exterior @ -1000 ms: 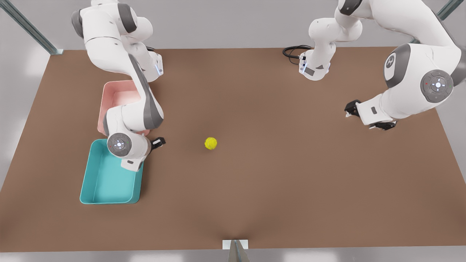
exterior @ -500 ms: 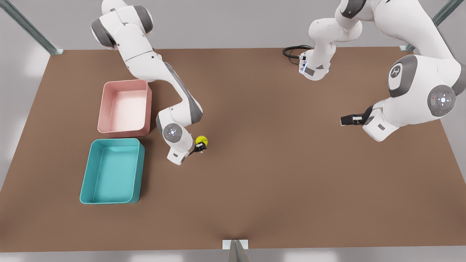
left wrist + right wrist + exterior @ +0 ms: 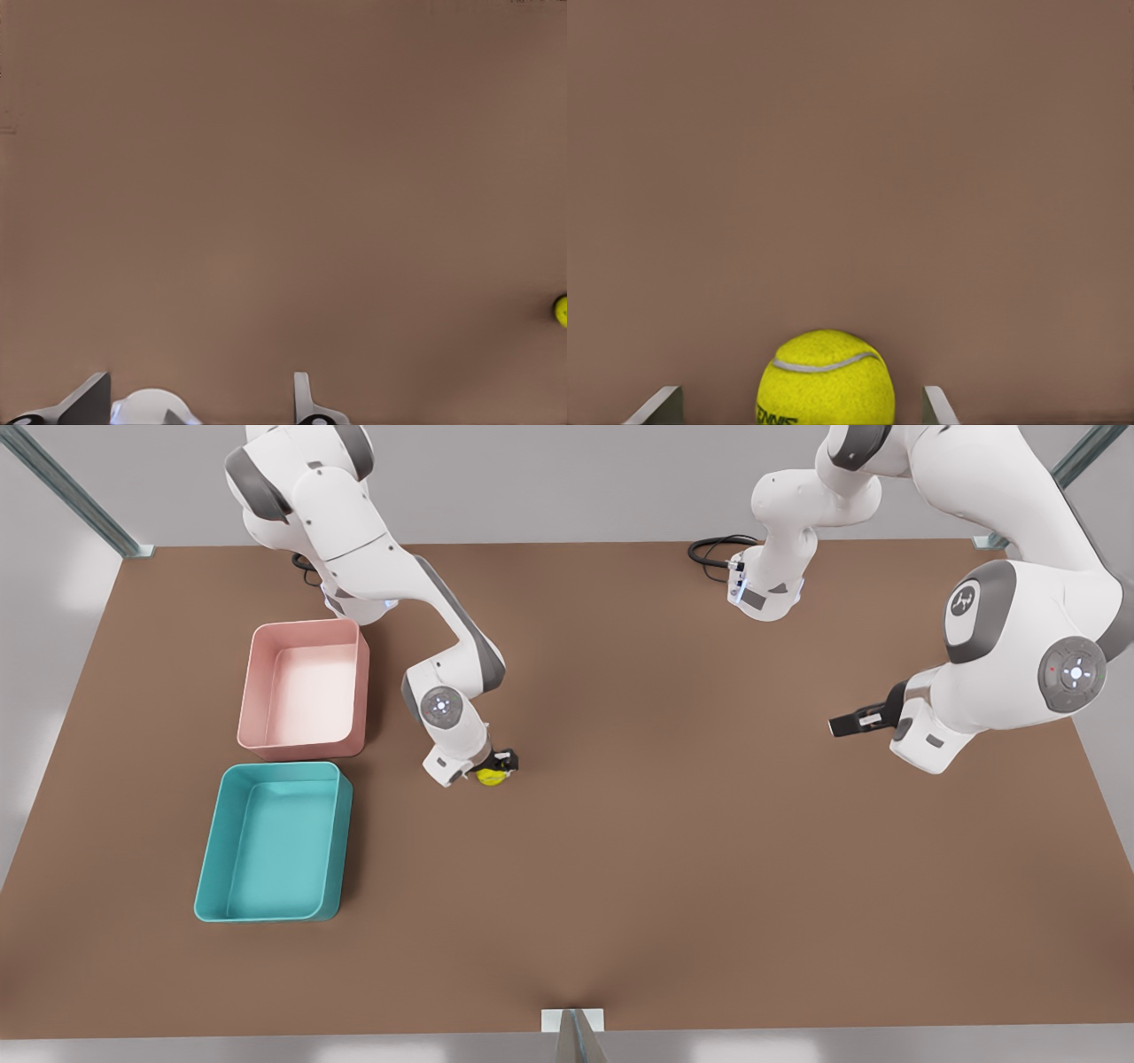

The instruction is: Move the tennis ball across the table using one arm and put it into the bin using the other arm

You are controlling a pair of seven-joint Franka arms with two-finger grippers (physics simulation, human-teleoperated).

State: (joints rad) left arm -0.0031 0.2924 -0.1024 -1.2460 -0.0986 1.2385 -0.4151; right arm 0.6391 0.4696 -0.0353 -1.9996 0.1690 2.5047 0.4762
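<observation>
The brown table [image 3: 673,886] fills most of the front view — flat, matte and bare from the middle to the right edge, so there is plenty of room, though a round thing set down on it could roll freely. At the front view's left sit two open trays side by side: a teal tray [image 3: 209,868] lower left and a pink tray [image 3: 250,691] just above it, both shallow with upright walls.

The right gripper [image 3: 496,764] hangs left of centre, just right of the pink tray, straight over the tennis ball [image 3: 490,777]. In the right wrist view the ball [image 3: 825,379] rests on the table between the two fingers [image 3: 937,407], which stand apart with a gap on each side — not clamped yet. The left gripper [image 3: 849,722] waits mid-right, well apart from the ball, its jaws also spread (the left wrist view catches the ball [image 3: 561,310] at its edge).

The ball looks light, fuzzy and slightly springy; the felt should give good friction. I would take it across its widest part, since a pinch off-centre would likely squirt it out.
</observation>
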